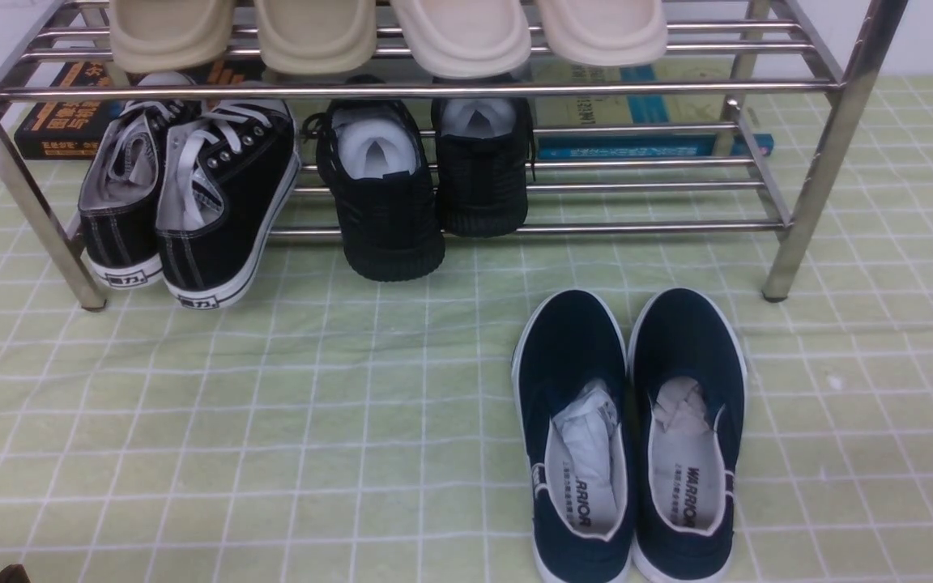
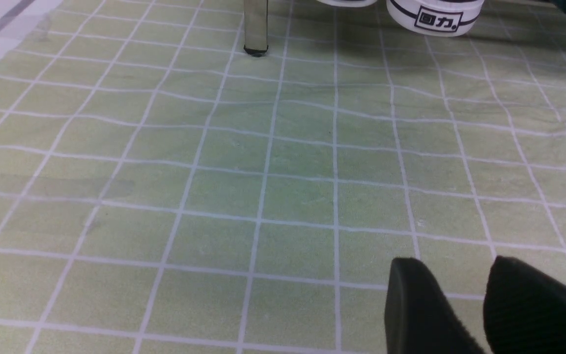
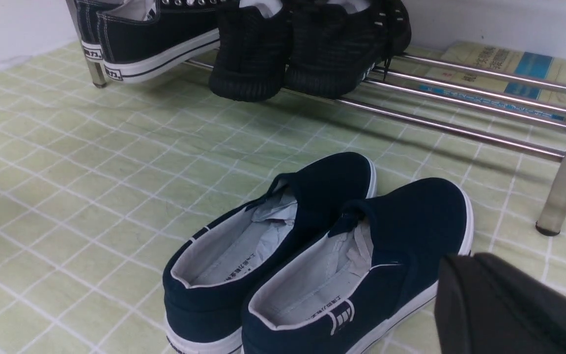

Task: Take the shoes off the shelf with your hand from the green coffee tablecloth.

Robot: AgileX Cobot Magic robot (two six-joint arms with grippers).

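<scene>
The upper tier of the shelf (image 1: pixel 434 87) is running out of the front view's top edge, so the four pale slippers (image 1: pixel 389 32) on it are showing only their near ends. Books (image 1: pixel 645 121) behind the lower tier are partly screened by the tubes; their titles are too small to read. Only the left gripper's fingertips are appearing in the front view, at the bottom left corner. In the right wrist view the right gripper (image 3: pixel 509 305) is showing as one dark mass at the frame's corner, fingers pressed together, holding nothing, hovering just beside the right shoe without clear contact. In the left wrist view the left gripper (image 2: pixel 465 305) is showing two black fingers with a gap between them, empty, above bare cloth. The navy shoes (image 1: pixel 628 429) are sitting side by side on the green coffee tablecloth (image 1: pixel 191 421), near of the shelf's right half, toes pointing toward it. Black lace-up sneakers (image 1: pixel 183 202) and black knit shoes (image 1: pixel 426 178) are occupying the lower tier, heels overhanging.
</scene>
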